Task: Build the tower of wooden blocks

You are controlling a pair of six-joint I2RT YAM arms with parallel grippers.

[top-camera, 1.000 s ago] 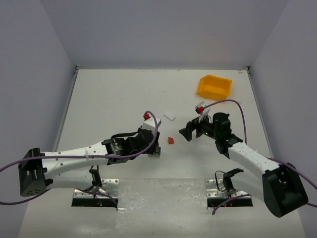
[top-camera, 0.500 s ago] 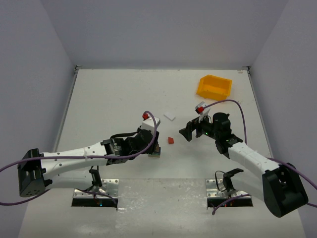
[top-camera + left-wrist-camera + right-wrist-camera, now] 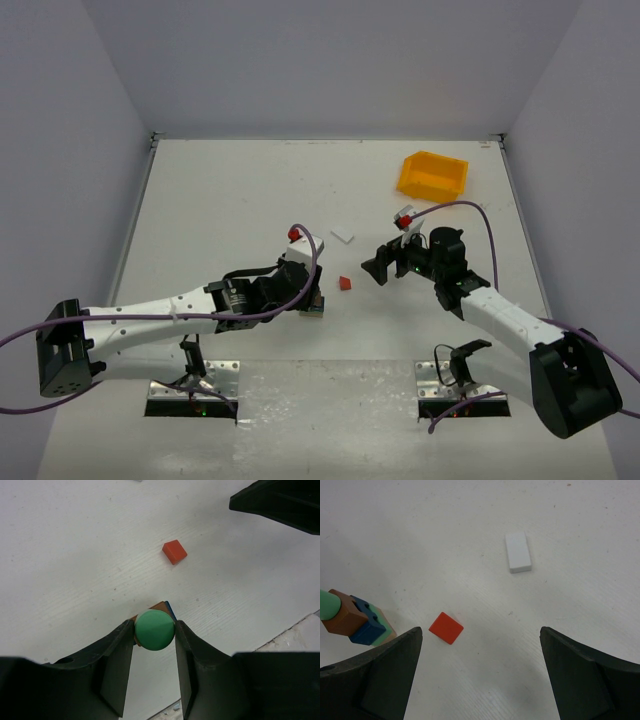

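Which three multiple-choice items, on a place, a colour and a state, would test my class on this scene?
1. Where is the red block? A in a bin; B loose on the table; C in a gripper.
2. What colour is the round piece in the left gripper? A green; B blue; C white.
3. How is the right gripper? A shut on a block; B open and empty; C shut, empty.
Answers: B, it lies alone; A, the left wrist view shows green; B, fingers wide apart, nothing between.

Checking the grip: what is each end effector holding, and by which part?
Left end effector pinches the green cylinder by its curved sides; right end effector, open, holds nothing.
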